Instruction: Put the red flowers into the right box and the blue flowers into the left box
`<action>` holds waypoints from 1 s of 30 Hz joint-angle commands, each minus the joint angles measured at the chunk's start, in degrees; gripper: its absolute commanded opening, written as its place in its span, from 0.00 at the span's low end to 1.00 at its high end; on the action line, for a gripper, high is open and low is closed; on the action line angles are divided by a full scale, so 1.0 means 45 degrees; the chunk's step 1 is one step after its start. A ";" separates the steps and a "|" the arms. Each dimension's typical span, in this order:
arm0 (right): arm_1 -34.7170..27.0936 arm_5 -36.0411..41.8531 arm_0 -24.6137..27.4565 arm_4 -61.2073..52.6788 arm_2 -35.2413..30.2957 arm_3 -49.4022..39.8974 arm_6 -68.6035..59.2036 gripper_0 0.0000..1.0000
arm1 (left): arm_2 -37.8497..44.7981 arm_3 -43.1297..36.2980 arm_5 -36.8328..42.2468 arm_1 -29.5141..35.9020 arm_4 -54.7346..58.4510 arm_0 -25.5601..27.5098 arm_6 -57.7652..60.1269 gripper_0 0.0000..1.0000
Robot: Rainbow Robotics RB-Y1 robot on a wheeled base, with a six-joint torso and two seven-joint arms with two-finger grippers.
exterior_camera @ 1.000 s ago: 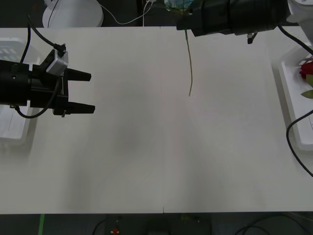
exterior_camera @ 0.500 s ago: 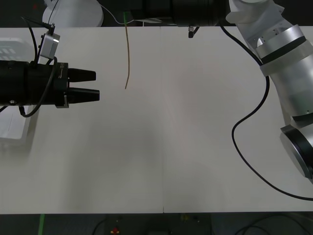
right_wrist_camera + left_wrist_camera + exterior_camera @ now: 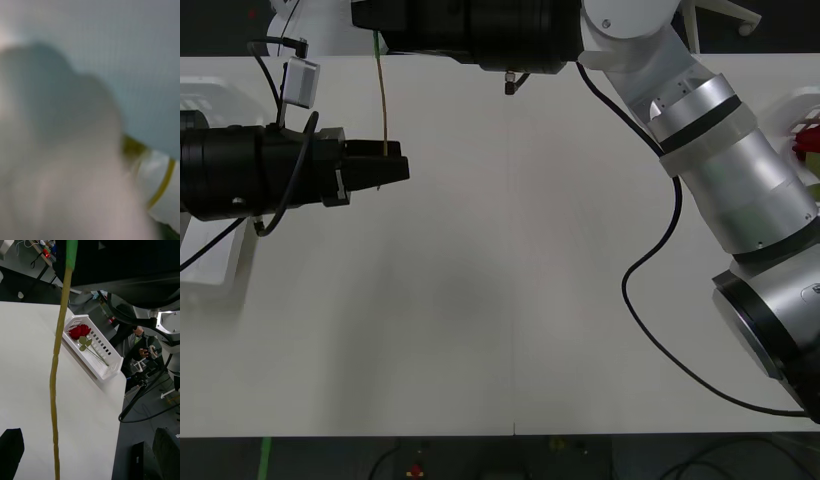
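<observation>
Left black pincer (image 3: pixel 395 169) closing on the thin olive flower stem (image 3: pixel 383 100) low; right pincer state unclear, so confirm grip before release.

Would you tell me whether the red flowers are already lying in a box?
Yes, the red flowers lie inside the right box at the table's far edge, as the left wrist view shows.

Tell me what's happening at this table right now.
The right arm reaches across the far edge of the table, dangling a long flower stem. The left gripper sits at the stem's lower tip, its black fingers still open around it, as if taking it over. Red roses already lie in the right box.
</observation>
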 commanded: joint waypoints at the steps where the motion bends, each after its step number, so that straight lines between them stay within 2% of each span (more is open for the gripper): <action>1: 0.0200 -0.0095 -0.0597 -0.0012 0.0175 -0.0092 -0.0210 0.00 | -0.0092 -0.0084 -0.0242 -0.0392 0.0179 0.0210 0.0406 0.15; 2: 0.0200 -0.0095 -0.0597 -0.0012 0.0175 -0.0092 -0.0210 0.00 | -0.0092 -0.0084 -0.0300 -0.0411 0.0179 0.0210 0.0406 0.00; 21: 0.0083 -0.0095 -0.0577 -0.0012 0.0175 -0.0092 -0.0308 0.00 | -0.0072 -0.0084 -0.0398 -0.0431 0.0199 0.0210 0.0367 0.00; 22: 0.0063 -0.0095 -0.0577 -0.0012 0.0175 -0.0092 -0.0308 0.04 | -0.0072 -0.0103 -0.0398 -0.0431 0.0238 0.0210 0.0367 0.00; 23: 0.0063 -0.0095 -0.0597 -0.0012 0.0175 -0.0092 -0.0327 0.14 | -0.0072 -0.0084 -0.0398 -0.0411 0.0238 0.0210 0.0367 0.00; 24: 0.0005 -0.0095 -0.0577 -0.0012 0.0175 -0.0092 -0.0327 0.37 | -0.0072 -0.0103 -0.0398 -0.0431 0.0238 0.0210 0.0367 0.00; 25: -0.0073 -0.0095 -0.0577 -0.0012 0.0175 -0.0092 -0.0347 0.53 | -0.0072 -0.0084 -0.0398 -0.0431 0.0258 0.0210 0.0367 0.00; 26: -0.0112 -0.0115 -0.0577 -0.0012 0.0175 -0.0092 -0.0347 0.59 | -0.0072 -0.0103 -0.0398 -0.0431 0.0277 0.0210 0.0367 0.00; 28: -0.0347 -0.0095 -0.0577 -0.0012 0.0175 -0.0092 -0.0327 0.78 | -0.0053 -0.0084 -0.0398 -0.0411 0.0277 0.0210 0.0367 0.00; 30: -0.0562 -0.0095 -0.0577 -0.0149 0.0175 -0.0092 -0.0288 0.85 | -0.0053 -0.0084 -0.0398 -0.0353 0.0277 0.0210 0.0367 0.00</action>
